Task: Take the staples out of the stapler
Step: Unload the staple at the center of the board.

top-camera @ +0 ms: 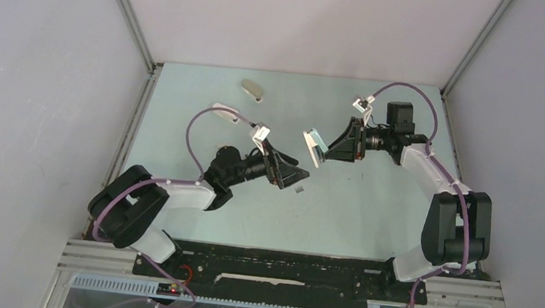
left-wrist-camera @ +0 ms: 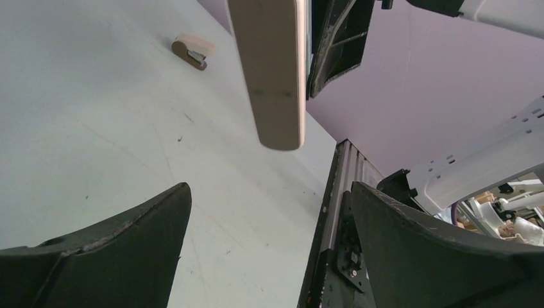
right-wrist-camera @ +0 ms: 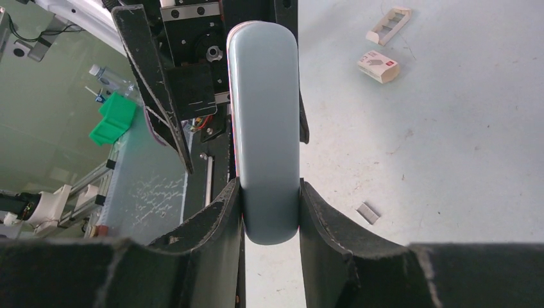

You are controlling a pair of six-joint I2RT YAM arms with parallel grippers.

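We found the right gripper (right-wrist-camera: 269, 215) clenched on the stapler (right-wrist-camera: 264, 115) above the centre of the tabletop (top-camera: 368, 224), its long axis crosswise to the left gripper (left-wrist-camera: 269, 192), whose jaws stood released, close and facing it. One strip of staples (right-wrist-camera: 367, 212) lay on the tabletop beneath.

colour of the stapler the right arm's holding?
The stapler is pale grey-blue on the face shown; clearest in the right wrist view.

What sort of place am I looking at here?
Most likely a robotics lab test cell: a left arm and right arm bolted to a pale table, plain grey panel walls around it, and only office items to handle, like the stapler held in the right gripper.
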